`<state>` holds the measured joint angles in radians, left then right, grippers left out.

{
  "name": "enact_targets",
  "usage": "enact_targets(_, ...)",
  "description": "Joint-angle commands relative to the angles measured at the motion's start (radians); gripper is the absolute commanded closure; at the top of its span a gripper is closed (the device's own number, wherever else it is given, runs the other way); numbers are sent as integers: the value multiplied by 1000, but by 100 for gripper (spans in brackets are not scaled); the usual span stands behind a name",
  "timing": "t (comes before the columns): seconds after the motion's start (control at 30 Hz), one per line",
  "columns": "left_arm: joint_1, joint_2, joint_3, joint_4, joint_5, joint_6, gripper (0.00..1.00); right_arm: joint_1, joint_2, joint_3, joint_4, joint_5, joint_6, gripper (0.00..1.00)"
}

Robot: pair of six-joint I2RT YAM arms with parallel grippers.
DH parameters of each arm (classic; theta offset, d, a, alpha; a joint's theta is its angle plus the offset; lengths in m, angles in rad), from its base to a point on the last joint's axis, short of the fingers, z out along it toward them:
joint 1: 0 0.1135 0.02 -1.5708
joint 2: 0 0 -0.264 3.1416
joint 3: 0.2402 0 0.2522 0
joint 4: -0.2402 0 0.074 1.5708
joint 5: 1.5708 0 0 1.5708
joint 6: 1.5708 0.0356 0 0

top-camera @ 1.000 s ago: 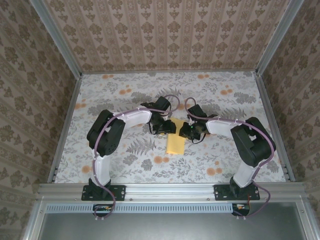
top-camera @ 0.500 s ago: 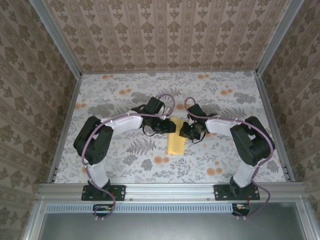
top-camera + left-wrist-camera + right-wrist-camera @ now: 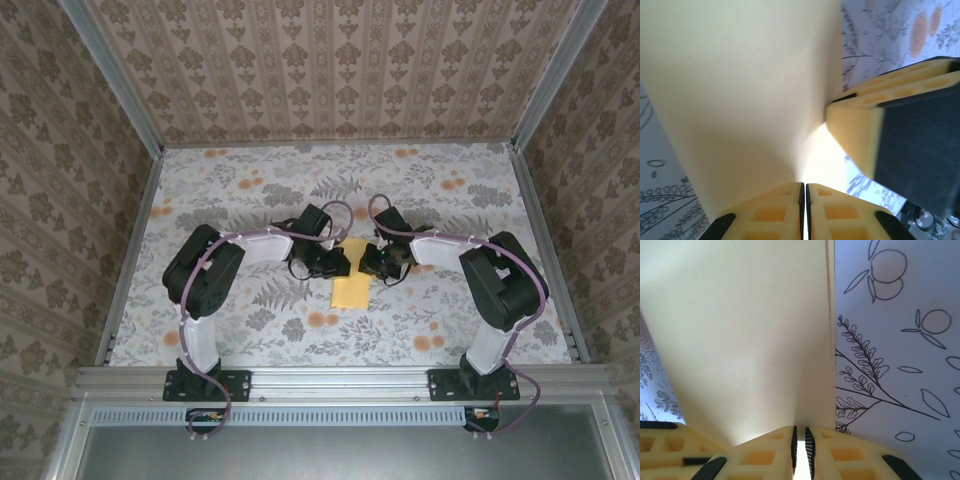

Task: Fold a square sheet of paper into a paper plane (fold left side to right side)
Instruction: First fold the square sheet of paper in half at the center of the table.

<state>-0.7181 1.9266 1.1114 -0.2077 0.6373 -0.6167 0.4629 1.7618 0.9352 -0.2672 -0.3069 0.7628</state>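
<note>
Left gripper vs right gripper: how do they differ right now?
Jaws: the left gripper is pressed to a hairline seam, while the right gripper shows a thin slit. Approach: in the top view the left gripper reaches the folded sheet of paper from its left side and the right gripper reaches it from its right side. Shared: both appear to pinch the sheet's middle, tips close together.

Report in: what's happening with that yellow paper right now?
Left gripper jaws shut on the sheet of paper. Right gripper jaws slightly open at it. Sheet folded narrow. Grippers crowded at sheet's middle.
</note>
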Motion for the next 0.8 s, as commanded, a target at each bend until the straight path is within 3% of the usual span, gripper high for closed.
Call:
enact_targets(0.0, 14, 13, -33, 2, -23, 7, 89, 6, 50, -9, -95, 63, -4, 82)
enact_targets(0.57, 104, -88, -146, -22, -43, 49, 95, 6, 48, 2, -114, 74, -22, 83)
enact_targets(0.77, 74, -138, -103, 16, -9, 61, 95, 7, 40, 0, -95, 57, -23, 83)
